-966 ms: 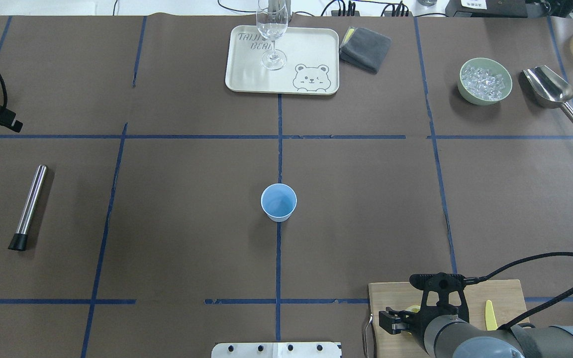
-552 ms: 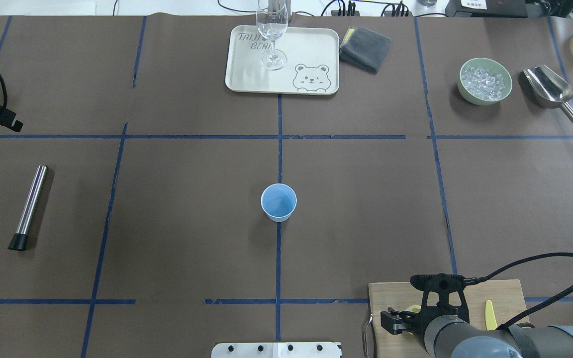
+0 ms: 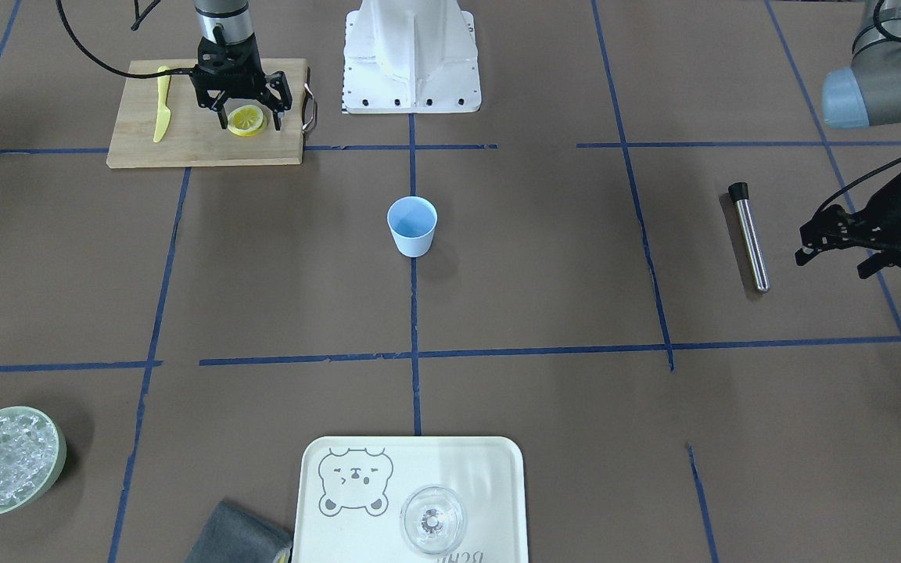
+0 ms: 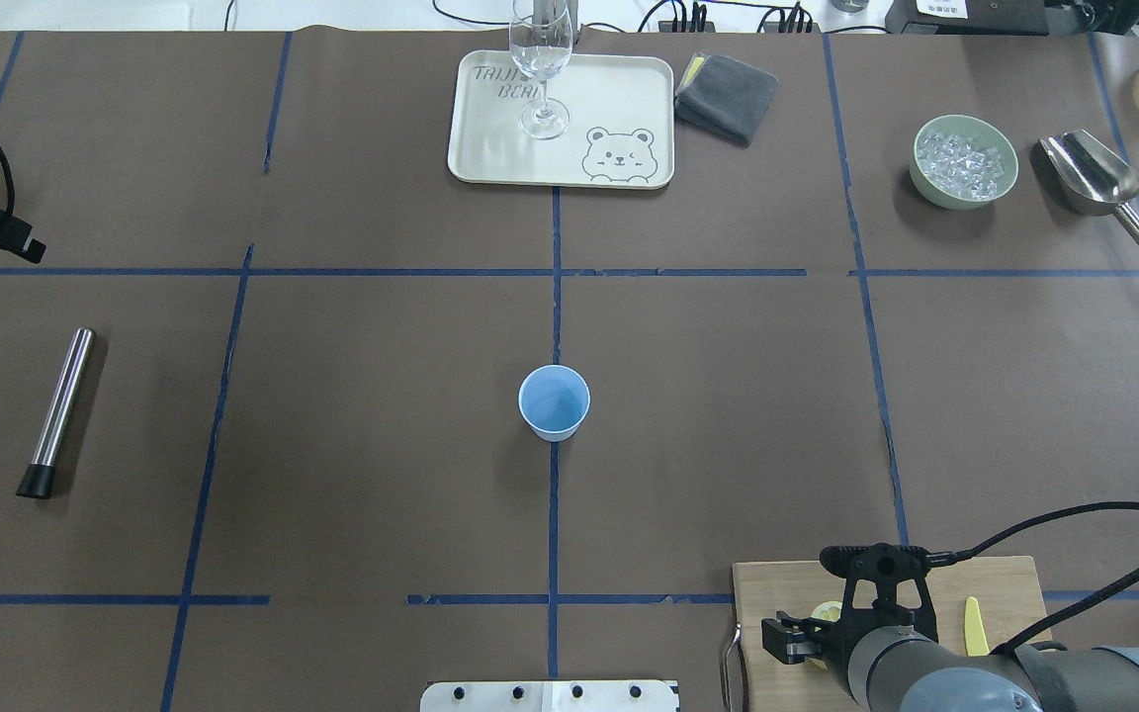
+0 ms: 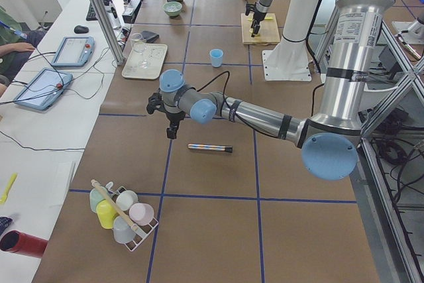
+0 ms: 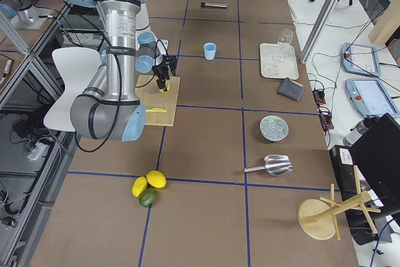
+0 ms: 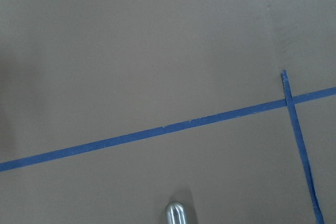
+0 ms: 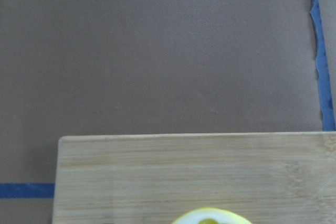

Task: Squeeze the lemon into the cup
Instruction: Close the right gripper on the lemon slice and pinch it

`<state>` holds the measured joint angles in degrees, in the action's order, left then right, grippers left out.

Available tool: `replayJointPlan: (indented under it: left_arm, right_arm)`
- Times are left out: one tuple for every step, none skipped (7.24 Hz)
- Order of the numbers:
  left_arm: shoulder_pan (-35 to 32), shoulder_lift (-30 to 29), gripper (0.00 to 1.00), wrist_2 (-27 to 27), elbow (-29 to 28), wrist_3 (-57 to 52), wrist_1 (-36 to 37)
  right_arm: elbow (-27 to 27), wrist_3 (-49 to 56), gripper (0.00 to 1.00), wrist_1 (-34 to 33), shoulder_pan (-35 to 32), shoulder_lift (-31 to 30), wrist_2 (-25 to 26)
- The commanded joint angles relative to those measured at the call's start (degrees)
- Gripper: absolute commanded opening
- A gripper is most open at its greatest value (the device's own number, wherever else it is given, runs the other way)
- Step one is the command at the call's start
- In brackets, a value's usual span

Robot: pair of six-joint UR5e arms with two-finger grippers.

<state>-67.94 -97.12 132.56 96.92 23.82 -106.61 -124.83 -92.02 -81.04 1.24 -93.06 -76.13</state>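
On the wooden cutting board [image 3: 184,148] near the robot's base, the lemon slice [image 3: 246,121] lies flat, pale face up, between the spread fingers of the right hand [image 3: 248,117]. That hand stands over it wide open, gripping nothing. A yellow knife [image 3: 161,109] lies on the same board, apart from the slice. The light-blue cup [image 3: 411,225] stands upright mid-surface [image 3: 536,274], well apart from the board. The left hand [image 3: 830,262] hovers open and empty just beside a black-capped steel rod [image 3: 749,234].
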Motion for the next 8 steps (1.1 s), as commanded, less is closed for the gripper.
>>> replayJointPlan:
  left_arm:
    - [0.0,0.0,1.0,0.0,0.2,0.0,0.0]
    - [0.0,0.0,1.0,0.0,0.2,0.0,0.0]
    - [0.0,0.0,1.0,0.0,0.2,0.0,0.0]
    - [0.0,0.0,1.0,0.0,0.3,0.0,0.0]
    - [0.0,0.0,1.0,0.0,0.3,0.0,0.0]
    - [0.0,0.0,1.0,0.0,0.3,0.1,0.0]
    - [0.0,0.0,1.0,0.0,0.3,0.0,0.0]
    - [0.0,0.0,1.0,0.0,0.3,0.0,0.0]
  right_arm:
    - [-0.1,0.0,1.0,0.0,-0.1,-0.1,-0.2]
    - [-0.2,0.0,1.0,0.1,-0.1,-0.1,-0.2]
    - [-0.2,0.0,1.0,0.0,-0.1,-0.1,-0.2]
    - [-0.1,0.0,1.0,0.0,-0.1,-0.1,-0.2]
    - [-0.1,0.0,0.95,0.0,-0.1,-0.1,-0.2]
    - [-0.1,0.0,0.78,0.0,-0.1,-0.1,-0.2]
    - [-0.2,0.0,0.64,0.0,-0.1,-0.1,-0.2]
    - [-0.3,0.0,0.6,0.0,-0.1,0.0,-0.2]
